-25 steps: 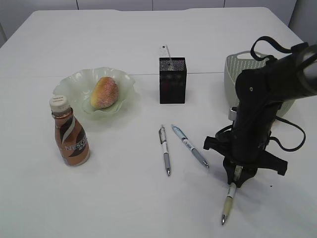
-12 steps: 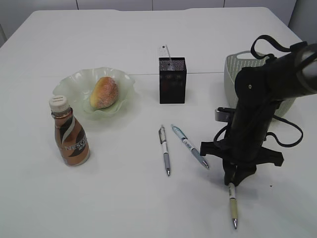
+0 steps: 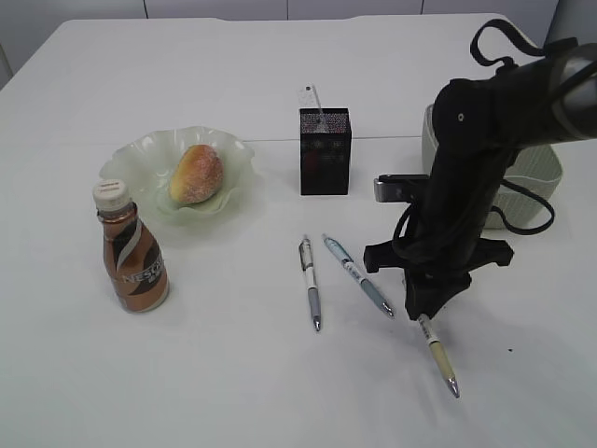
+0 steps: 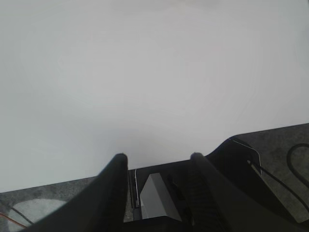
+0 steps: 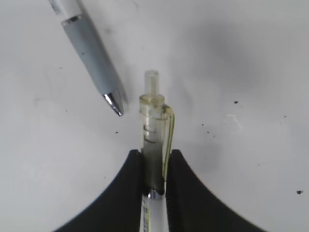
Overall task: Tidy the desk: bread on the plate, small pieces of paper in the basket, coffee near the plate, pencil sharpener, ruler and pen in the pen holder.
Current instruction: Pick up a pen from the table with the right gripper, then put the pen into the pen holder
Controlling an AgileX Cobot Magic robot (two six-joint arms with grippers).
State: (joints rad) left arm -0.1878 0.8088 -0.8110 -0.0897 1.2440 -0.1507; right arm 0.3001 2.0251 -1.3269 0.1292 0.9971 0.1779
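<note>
Yellowish pen (image 3: 437, 355) hangs lower right of the exterior frame, right claw (image 5: 153, 166) clamped near its clicker end. I'd lift it higher and turn it upright before lowering into the pen holder (image 3: 325, 150) at center. Left claw (image 4: 155, 166) sits apart.

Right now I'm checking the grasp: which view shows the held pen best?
Right wrist view: the yellowish pen sits clamped in the right gripper. Exterior view shows it hanging, tip down; left wrist view shows none of it.

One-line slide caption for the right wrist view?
Right gripper clamps a yellowish pen by its barrel above the white table, a grey-white pen's tip alongside.
</note>
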